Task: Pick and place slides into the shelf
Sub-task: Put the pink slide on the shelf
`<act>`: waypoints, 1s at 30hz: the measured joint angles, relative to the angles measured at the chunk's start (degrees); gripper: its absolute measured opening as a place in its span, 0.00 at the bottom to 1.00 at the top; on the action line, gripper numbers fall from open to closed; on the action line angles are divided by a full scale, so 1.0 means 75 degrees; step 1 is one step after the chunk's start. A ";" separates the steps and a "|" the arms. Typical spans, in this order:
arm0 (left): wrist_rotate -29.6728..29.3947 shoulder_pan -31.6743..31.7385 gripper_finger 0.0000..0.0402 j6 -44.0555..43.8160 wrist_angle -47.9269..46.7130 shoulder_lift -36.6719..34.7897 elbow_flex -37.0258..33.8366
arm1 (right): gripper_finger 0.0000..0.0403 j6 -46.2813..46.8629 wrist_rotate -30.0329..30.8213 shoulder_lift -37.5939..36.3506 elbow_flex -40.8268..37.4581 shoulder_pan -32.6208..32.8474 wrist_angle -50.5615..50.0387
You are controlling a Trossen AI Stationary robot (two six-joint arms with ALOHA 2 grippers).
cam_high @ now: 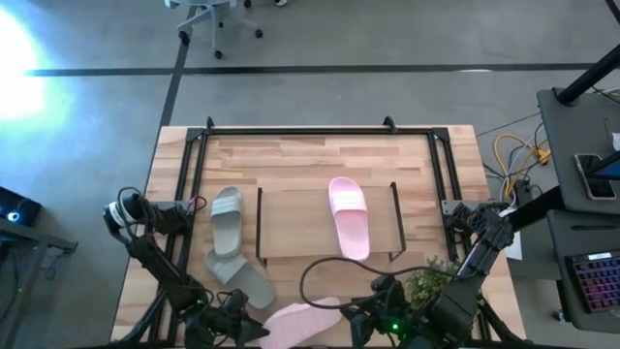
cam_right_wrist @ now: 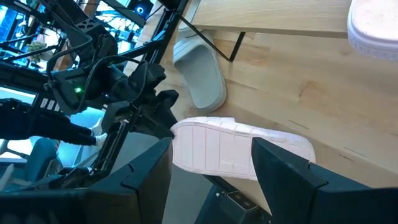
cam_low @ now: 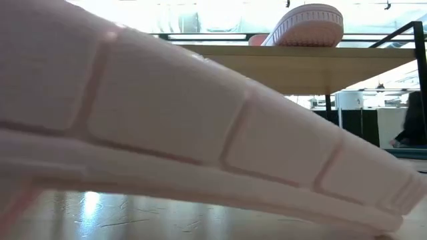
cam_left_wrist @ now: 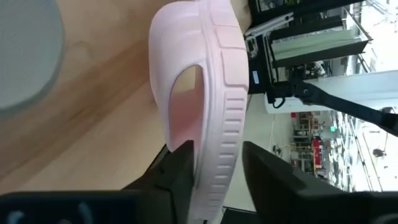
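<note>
Pink slide (cam_high: pixel 300 323) tipped on edge at the table's near edge, long axis running straight out from the left gripper (cam_left_wrist: pixel 214 168), fingers closing on its sole rim. Right gripper (cam_right_wrist: pixel 211 168) close too, half open, empty. Shelf (cam_high: pixel 291 218) well beyond.

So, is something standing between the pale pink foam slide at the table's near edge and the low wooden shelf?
Nothing visible blocks it. The left gripper straddles the pale pink foam slide; the low wooden-topped shelf lies just beyond, already holding another pink slide. Two grey-green slides lie off to its left.
</note>
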 joint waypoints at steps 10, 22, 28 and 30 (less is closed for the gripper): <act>0.0319 0.0273 0.24 0.0822 -0.0019 0.0009 0.0105 | 0.53 0.0000 0.0000 0.0000 0.0000 0.0000 0.0009; 0.1183 0.0658 0.05 0.4704 -0.1617 -0.0405 0.1871 | 0.52 -0.0108 -0.0006 -0.0004 0.0000 0.0017 0.0004; 0.0665 0.0526 0.04 0.6453 -0.5695 -0.1092 0.3617 | 0.52 -0.0372 0.0000 -0.0203 0.0000 0.0077 -0.0165; 0.0279 0.0361 0.04 0.7729 -0.6542 -0.1316 0.4277 | 0.52 -0.0556 -0.0002 -0.0261 0.0000 0.0092 -0.0183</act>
